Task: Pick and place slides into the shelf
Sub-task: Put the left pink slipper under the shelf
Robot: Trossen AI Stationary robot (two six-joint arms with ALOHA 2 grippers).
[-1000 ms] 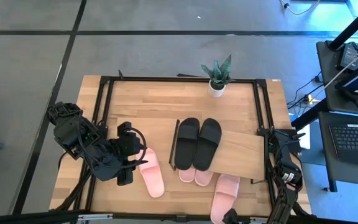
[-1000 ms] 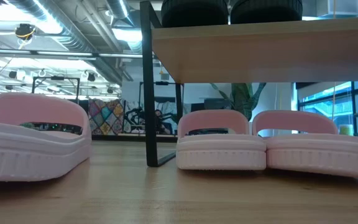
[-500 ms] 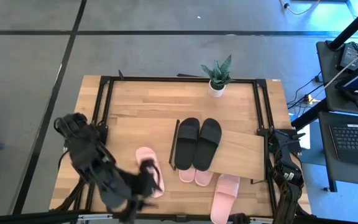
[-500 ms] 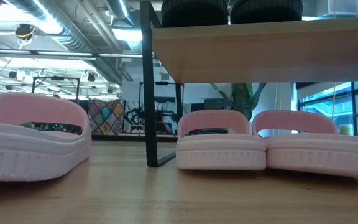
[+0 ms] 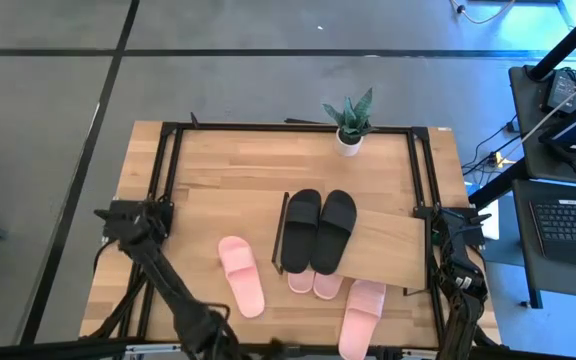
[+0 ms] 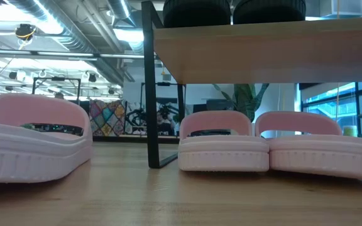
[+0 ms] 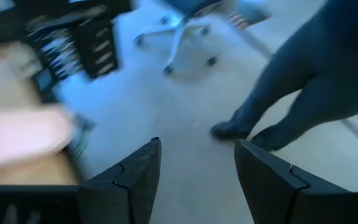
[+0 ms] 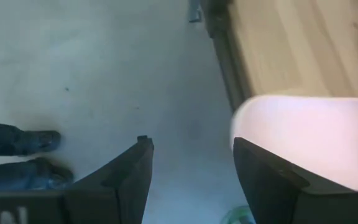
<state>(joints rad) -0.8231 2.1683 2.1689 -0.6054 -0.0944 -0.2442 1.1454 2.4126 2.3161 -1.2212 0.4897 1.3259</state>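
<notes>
Both arms sit at the table's near edge; left gripper [image 7: 194,180] and right gripper [image 8: 191,180] jaws apart, empty. 2 pink slides [image 5: 240,275] [image 5: 363,312] lie loose beside shelf [image 5: 388,240]. Approach strap from above, centre jaws w/ care

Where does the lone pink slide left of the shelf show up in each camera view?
High: pink slide, left of the shelf.
Low: large, at left.
Left wrist: a pink blur, possibly it.
Right wrist: cannot tell.
Shared landmark: the shelf's dark post.
</notes>
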